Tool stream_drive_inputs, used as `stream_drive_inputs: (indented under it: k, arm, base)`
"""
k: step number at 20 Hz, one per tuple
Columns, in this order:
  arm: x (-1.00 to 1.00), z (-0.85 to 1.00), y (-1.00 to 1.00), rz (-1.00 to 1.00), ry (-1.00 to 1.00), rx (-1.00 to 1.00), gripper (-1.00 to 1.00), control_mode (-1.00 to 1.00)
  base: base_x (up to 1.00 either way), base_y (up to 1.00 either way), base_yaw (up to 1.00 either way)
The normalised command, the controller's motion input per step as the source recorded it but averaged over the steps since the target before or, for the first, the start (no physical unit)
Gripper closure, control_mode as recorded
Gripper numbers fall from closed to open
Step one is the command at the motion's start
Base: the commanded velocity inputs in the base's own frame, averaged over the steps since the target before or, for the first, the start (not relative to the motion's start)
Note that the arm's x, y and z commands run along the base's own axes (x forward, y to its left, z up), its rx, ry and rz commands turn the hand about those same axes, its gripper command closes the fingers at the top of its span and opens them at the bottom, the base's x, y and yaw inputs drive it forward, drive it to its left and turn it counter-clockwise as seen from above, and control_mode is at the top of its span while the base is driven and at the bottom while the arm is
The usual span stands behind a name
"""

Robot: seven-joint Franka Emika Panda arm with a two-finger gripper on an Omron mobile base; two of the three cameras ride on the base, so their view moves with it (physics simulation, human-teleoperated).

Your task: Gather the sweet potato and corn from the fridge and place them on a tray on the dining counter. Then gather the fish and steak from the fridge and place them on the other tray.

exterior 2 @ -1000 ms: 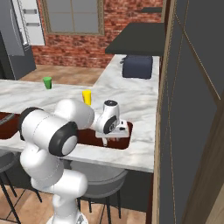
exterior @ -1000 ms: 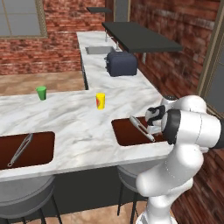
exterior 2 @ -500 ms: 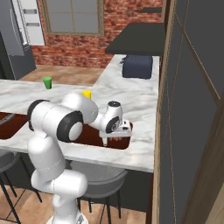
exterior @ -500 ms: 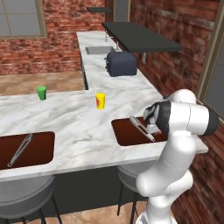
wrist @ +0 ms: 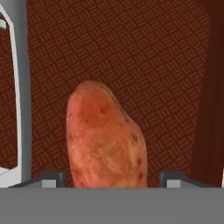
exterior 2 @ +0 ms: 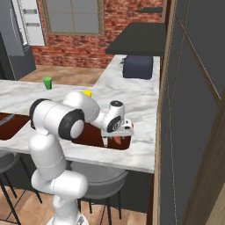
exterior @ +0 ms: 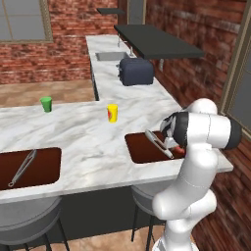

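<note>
Gripper (wrist: pixel 108 180) fingers stand apart in the hand view, one small dark tip low at the left and one low at the right, with the sweet potato (wrist: pixel 107 140) between them in the lower middle of the frame. A gap shows on each side between the tips and the reddish-orange skin, so the jaws are open and grip nothing. The sweet potato lies on the woven dark reddish-brown floor of the tray (wrist: pixel 131 52), whose darker rim runs down the right side of that frame. A pale grey metal bar (wrist: pixel 22 87), part of a utensil I cannot name from here, runs down the left edge.

From the left base view, the gripper (exterior: pixel 172 142) sits right of centre over the near tray (exterior: pixel 139 149), which rests on the dining counter (exterior: pixel 88 132); a sliver of the reddish lump shows just under the hand at the tray's right end, and grey tongs (exterior: pixel 158 143) lie aslant in the tray beside it. A second tray (exterior: pixel 46 164) at the lower left holds another pair of tongs (exterior: pixel 22 168). A yellow cup (exterior: pixel 112 112) and a green cup (exterior: pixel 46 104) stand further back on the marble, and a dark toaster (exterior: pixel 136 71) sits in the upper middle.

From the right base view, the gripper (exterior 2: pixel 117 139) points down into the tray (exterior 2: pixel 90 137) at frame centre, the sweet potato (exterior 2: pixel 119 140) just beneath it. The fridge (exterior 2: pixel 13 48) stands at the upper left.
</note>
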Motion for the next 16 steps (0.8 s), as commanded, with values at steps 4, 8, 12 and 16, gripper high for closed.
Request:
stream_drive_inputs:
  k: [4,8,12,16]
  arm:
    - [0.0,0.25,0.14,0.0,-0.11,0.0,-1.0,-1.0]
    - [-0.15,0.56,0.22,0.0,-0.14,-0.01,-1.0,-1.0]
    - [-0.35,0.67,0.37,0.0,-0.12,0.0,-1.0,-1.0]
    - [-0.38,0.72,0.56,-0.07,-0.01,0.0,-1.0,-1.0]
  base:
    - [0.0,0.0,0.0]
    - [0.0,0.0,0.0]
    - [0.0,0.0,0.0]
    - [0.0,0.0,0.0]
